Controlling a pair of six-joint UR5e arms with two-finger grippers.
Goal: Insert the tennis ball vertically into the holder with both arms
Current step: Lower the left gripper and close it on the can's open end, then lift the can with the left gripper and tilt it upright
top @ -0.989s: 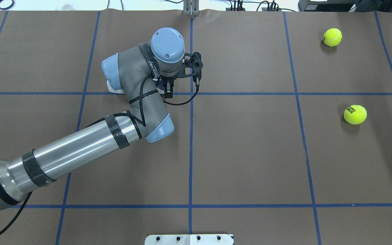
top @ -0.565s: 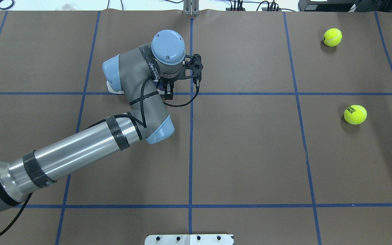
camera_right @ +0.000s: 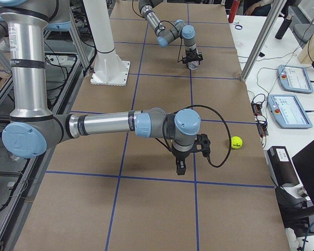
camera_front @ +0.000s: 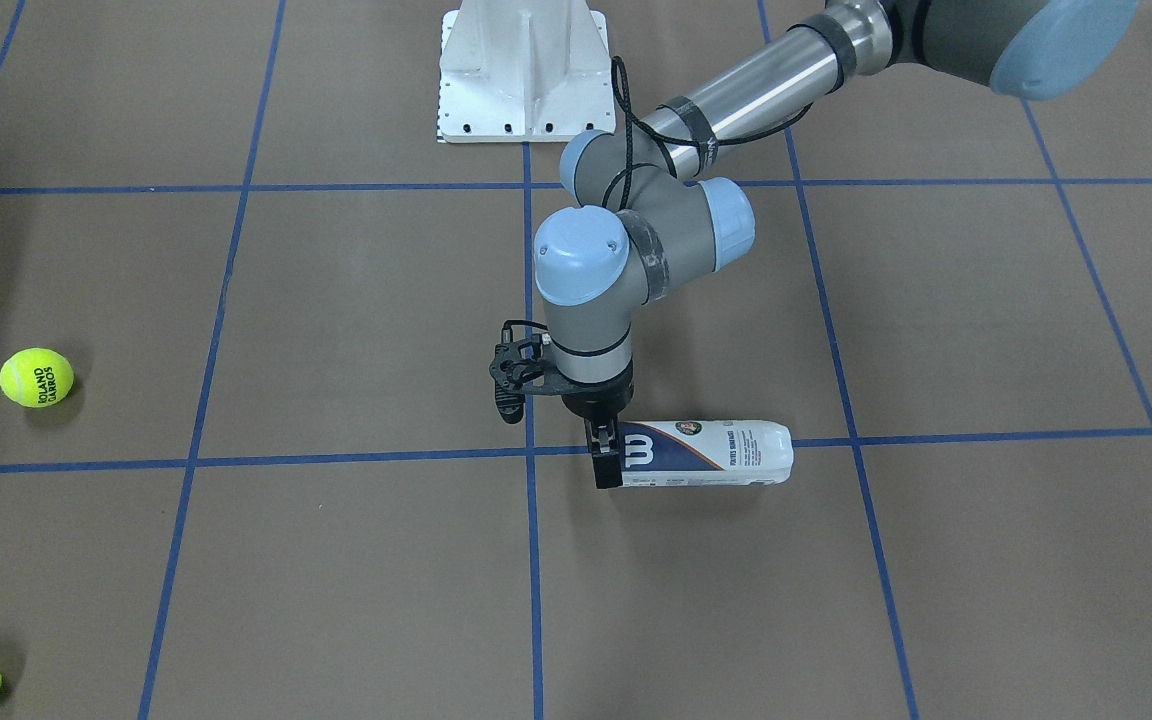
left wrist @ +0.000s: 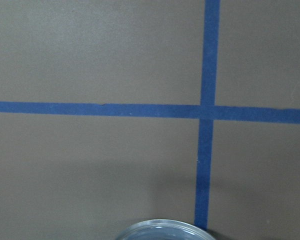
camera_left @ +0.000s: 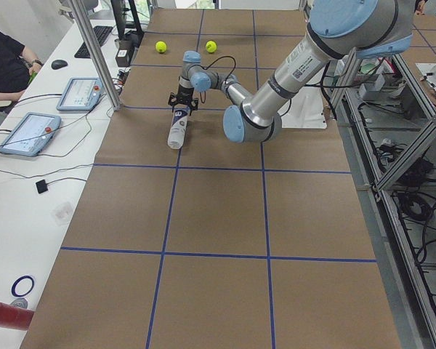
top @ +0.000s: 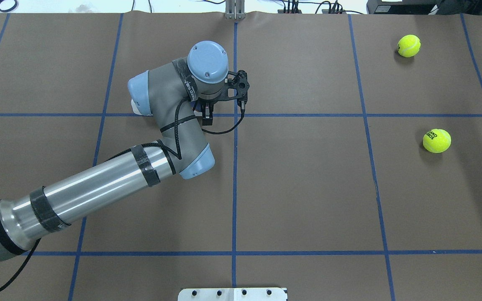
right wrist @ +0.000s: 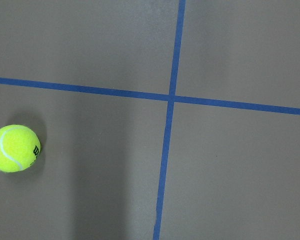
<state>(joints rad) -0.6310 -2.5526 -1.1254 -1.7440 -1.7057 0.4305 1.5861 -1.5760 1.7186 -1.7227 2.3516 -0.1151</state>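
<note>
The holder (camera_front: pixel 706 453), a clear tube with a white and navy label, lies on its side on the brown table, open end toward the table's middle. My left gripper (camera_front: pixel 604 465) points down at that open end, jaws open, not gripping it. From overhead the arm hides most of the holder (top: pixel 135 108); the gripper (top: pixel 207 121) shows. The rim (left wrist: pixel 162 231) shows in the left wrist view. Two tennis balls (top: pixel 409 45) (top: pixel 437 141) lie far right. My right gripper (camera_right: pixel 181 168) hangs above the table near one ball (camera_right: pixel 236 141); I cannot tell if it is open.
The white pedestal base (camera_front: pixel 524 70) stands at the robot's edge of the table. Blue tape lines cross the table. The right wrist view shows one ball (right wrist: pixel 14 148) at its left. Tablets (camera_right: pixel 290 78) and a metal post (camera_right: pixel 256 42) stand beyond the far edge.
My left wrist and gripper have shifted slightly right and toward the robot in the overhead view. The balls have not moved.
</note>
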